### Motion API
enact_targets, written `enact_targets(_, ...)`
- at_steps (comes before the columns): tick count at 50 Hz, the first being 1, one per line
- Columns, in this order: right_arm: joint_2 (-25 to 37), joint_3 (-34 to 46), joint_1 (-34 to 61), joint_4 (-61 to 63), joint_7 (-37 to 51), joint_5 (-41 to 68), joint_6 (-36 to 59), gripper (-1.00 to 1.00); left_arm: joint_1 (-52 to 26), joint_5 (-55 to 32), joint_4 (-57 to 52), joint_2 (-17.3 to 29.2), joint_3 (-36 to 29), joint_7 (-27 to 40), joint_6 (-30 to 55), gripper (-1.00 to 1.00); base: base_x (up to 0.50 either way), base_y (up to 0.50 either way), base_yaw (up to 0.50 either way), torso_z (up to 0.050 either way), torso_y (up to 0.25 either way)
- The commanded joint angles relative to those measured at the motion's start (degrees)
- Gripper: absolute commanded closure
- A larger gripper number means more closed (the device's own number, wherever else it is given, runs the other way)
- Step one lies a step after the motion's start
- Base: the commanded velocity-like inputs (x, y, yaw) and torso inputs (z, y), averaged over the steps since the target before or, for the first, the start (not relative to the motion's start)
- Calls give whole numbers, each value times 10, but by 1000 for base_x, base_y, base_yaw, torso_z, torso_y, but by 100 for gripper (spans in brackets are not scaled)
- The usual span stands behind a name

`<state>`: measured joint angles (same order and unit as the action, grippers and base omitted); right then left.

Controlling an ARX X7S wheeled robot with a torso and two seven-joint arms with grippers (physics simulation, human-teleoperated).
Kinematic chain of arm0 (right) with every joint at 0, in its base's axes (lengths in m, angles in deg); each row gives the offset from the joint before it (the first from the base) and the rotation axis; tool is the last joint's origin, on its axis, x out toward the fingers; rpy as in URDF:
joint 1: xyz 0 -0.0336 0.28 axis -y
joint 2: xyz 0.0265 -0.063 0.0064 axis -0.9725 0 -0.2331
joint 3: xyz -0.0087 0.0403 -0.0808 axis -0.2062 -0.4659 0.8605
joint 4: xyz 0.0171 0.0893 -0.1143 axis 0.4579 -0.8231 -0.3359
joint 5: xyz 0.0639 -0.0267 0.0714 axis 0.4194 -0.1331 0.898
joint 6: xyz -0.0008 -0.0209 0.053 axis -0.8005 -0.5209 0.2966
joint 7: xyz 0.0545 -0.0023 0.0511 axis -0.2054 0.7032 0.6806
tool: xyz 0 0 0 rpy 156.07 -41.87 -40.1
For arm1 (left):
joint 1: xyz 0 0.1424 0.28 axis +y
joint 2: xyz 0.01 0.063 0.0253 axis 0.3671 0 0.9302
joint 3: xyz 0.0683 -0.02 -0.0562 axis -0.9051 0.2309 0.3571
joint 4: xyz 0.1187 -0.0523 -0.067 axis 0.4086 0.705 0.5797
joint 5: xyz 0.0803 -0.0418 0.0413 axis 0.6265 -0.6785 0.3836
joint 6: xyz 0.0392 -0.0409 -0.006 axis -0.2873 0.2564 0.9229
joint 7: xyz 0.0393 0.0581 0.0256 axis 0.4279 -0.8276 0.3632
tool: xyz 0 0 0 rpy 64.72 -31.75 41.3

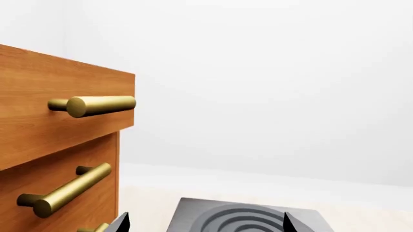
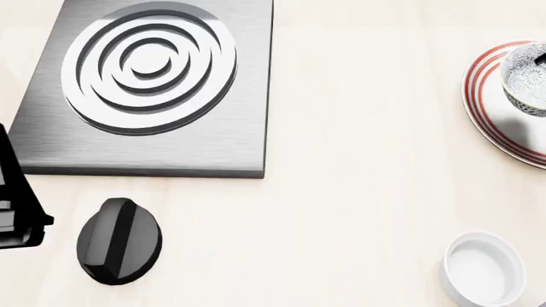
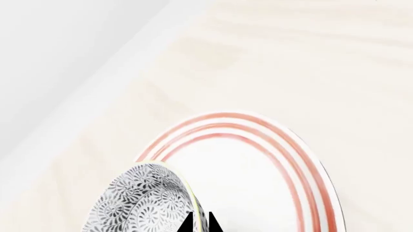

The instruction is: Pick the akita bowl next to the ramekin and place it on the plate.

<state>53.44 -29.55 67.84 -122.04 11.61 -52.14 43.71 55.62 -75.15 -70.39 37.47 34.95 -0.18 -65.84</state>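
Note:
The akita bowl (image 3: 139, 203), grey-and-white floral, is over the back part of the red-ringed plate (image 3: 258, 159). My right gripper (image 3: 200, 223) is shut on the bowl's rim, one fingertip inside and one outside. In the head view the bowl (image 2: 525, 80) sits at the right edge above the plate (image 2: 490, 115); whether it touches the plate I cannot tell. The white ramekin (image 2: 482, 268) stands alone near the front right. My left gripper (image 1: 206, 223) is open and holds nothing, in front of the grey burner plate (image 1: 248, 220).
A grey square burner plate with concentric rings (image 2: 149, 83) lies at the back left, a black knob (image 2: 117, 241) in front of it. Part of my left arm (image 2: 13, 204) shows at the left edge. A wooden drawer cabinet (image 1: 45, 121) with brass handles stands beside the left gripper.

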Motion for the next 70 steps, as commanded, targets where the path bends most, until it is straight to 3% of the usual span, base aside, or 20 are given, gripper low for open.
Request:
enact_targets(1, -9, -47, 18, -13, -10, -67, -2, 100, -2, -1, 0, 2, 2, 2, 0, -100, 0, 0, 0, 0, 0)
enact_targets(28, -28, -255, -4, -14, -35, -269, -8, 100, -2, 3, 14, 5, 1, 3, -9, -100, 0, 0, 0, 1, 0)
enact_targets(64, -31, -331, -9, -14, -49, -348, -9, 100, -3, -2, 13, 8, 0, 7, -9, -100, 0, 0, 0, 0, 0)
enact_targets(65, -31, -330, -8, -14, -53, -349, -8, -100, -3, -2, 14, 8, 0, 7, -10, -100, 0, 0, 0, 0, 0)
enact_targets(70, -33, -325, -4, -14, -63, -355, -5, -100, -1, -2, 13, 9, 0, 7, -10, -100, 0, 0, 0, 0, 0)
